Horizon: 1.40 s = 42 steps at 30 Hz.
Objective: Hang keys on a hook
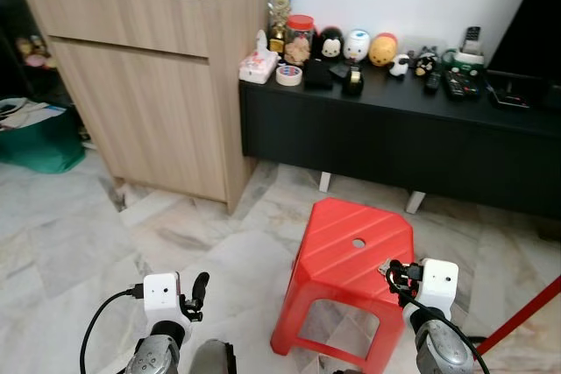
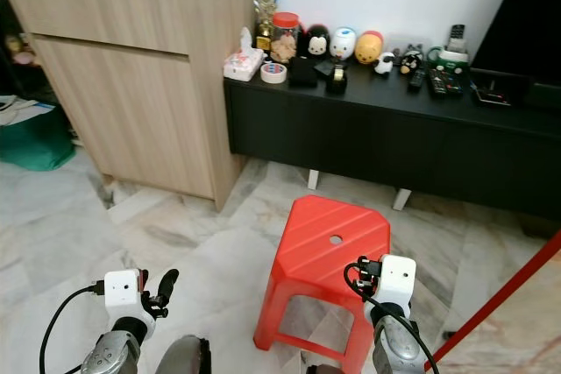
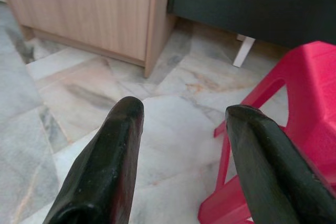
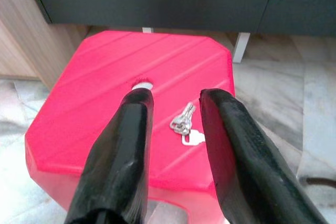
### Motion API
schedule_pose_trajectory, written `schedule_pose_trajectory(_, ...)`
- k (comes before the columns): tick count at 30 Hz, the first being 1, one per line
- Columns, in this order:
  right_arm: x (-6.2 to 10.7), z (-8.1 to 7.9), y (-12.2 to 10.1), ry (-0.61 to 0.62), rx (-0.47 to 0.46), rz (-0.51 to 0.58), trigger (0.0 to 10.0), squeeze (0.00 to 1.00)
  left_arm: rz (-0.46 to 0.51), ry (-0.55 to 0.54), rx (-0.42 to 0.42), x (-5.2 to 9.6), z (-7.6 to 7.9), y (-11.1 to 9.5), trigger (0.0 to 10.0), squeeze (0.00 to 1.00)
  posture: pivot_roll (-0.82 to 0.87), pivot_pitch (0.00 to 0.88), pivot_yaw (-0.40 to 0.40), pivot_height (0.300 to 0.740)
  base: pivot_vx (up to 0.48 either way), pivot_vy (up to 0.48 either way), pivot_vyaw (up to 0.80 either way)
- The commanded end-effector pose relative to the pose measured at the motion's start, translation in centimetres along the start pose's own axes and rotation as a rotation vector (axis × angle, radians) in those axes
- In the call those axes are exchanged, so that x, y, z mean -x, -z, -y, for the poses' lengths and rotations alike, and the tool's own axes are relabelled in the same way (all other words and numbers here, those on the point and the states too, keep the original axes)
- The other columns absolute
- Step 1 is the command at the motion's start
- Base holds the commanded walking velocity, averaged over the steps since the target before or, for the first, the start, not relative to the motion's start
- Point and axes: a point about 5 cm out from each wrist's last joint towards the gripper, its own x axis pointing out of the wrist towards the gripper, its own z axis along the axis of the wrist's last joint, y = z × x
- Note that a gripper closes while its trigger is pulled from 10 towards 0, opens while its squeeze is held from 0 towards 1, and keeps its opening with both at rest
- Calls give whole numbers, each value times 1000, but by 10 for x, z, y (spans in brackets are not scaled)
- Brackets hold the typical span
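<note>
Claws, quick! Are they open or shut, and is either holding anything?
Left claw: open, holding nothing.
Right claw: open, empty, above the keys on the red stool.

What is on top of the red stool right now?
A bunch of keys with a white tag lies on the red stool, beside its centre hole, framed by the open right gripper. The fingers hide part of the seat.

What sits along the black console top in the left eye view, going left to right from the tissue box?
Tissue box → tape roll → black-and-white figurine → white figurine → yellow figurine → cordless phone.
</note>
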Motion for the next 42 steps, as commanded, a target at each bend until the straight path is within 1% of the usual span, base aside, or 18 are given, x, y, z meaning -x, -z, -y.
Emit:
schedule_pose_trajectory(1, -2, 1, -2, 1, 11, -7, 10000, 0, -3, 27, -4, -3, 6, -2, 10000, 0, 7, 0, -68, 639, 247, 0, 0)
schedule_pose_trajectory(5, -3, 0, -1, -5, 9, -12, 10000, 0, -9, 26, 8, -4, 7, -1, 10000, 0, 5, 0, -65, 639, 266, 0, 0)
schedule_pose_trajectory(22, -3, -1, 3, -5, 2, -24, 10000, 0, -13, 32, 0, -3, 6, 0, 10000, 0, 8, 0, -61, 639, 311, 0, 0)
schedule_pose_trajectory(34, -5, -2, 7, -15, 4, -48, 10000, 0, -16, 48, -5, -3, 9, 0, 10000, 0, 6, 0, -56, 639, 307, 0, 0)
schedule_pose_trajectory(40, -4, -1, 11, -24, 19, -77, 10000, 0, -21, 49, -8, -2, 10, 2, 10000, 0, 6, 0, -55, 639, 0, 0, 0)
schedule_pose_trajectory(42, -4, 0, 15, -28, 22, -105, 10000, 0, -23, 51, -8, -2, 10, 2, 10000, 0, 7, 0, -56, 639, 0, 0, 0)
